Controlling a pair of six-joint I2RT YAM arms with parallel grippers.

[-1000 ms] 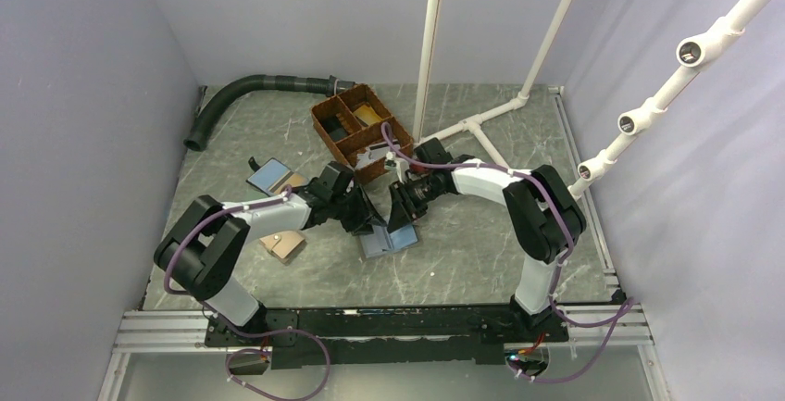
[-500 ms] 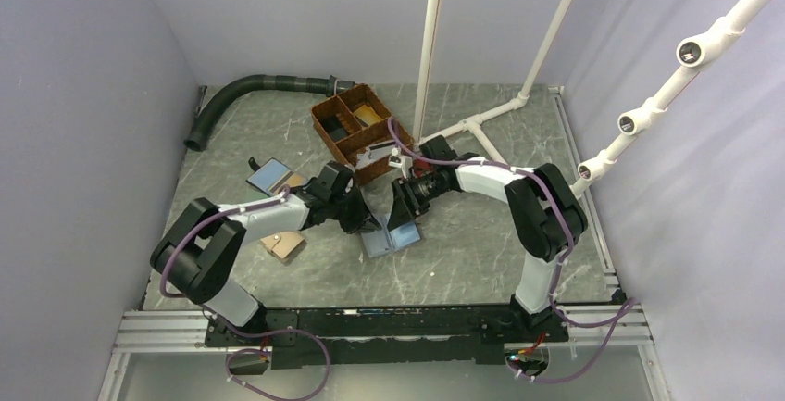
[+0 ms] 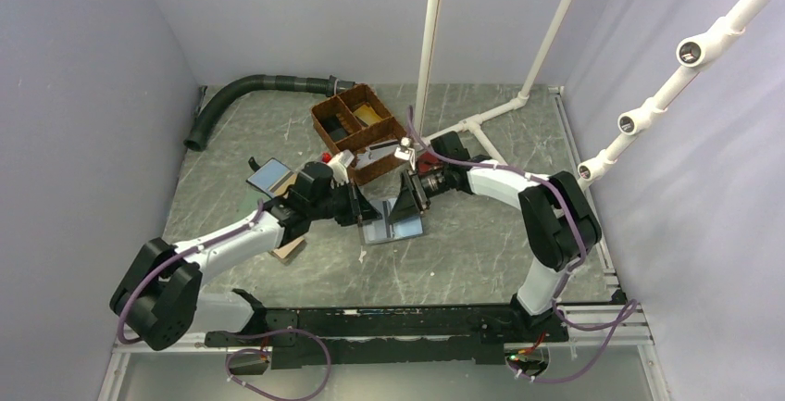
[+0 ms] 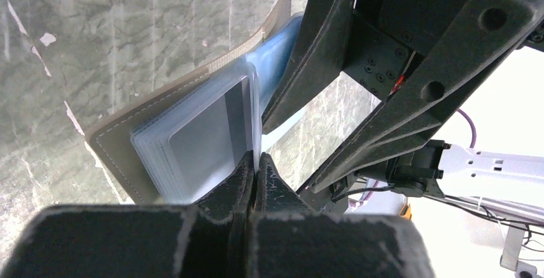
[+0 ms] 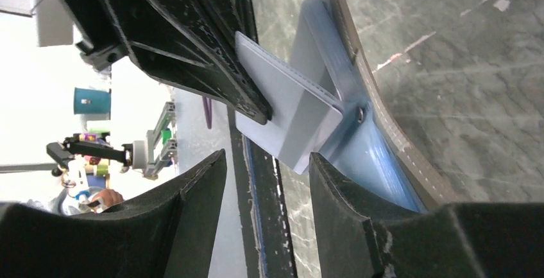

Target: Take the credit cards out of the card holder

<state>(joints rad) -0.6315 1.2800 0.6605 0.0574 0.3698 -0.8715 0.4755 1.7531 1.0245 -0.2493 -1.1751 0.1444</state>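
Note:
The card holder (image 3: 396, 227) is held open above the table, taupe-grey outside (image 4: 112, 146) and light blue inside (image 5: 369, 156). Several clear plastic sleeves are bound inside it. My left gripper (image 3: 363, 210) is shut (image 4: 257, 162) on the edge of one clear sleeve of the holder. My right gripper (image 3: 407, 203) is open (image 5: 266, 169). One of its fingers (image 5: 340, 194) is against the holder's blue inner face, beside the held sleeve.
A brown divided box (image 3: 356, 128) stands just behind the grippers. A blue wallet with a tan panel (image 3: 273, 176) and a tan object (image 3: 289, 249) lie to the left. A black hose (image 3: 250, 91) lies at the back left and white pipes (image 3: 481, 123) at the back right.
My left gripper has risen and shut on the sleeve. The holder has shifted upward. My right gripper moved slightly with it.

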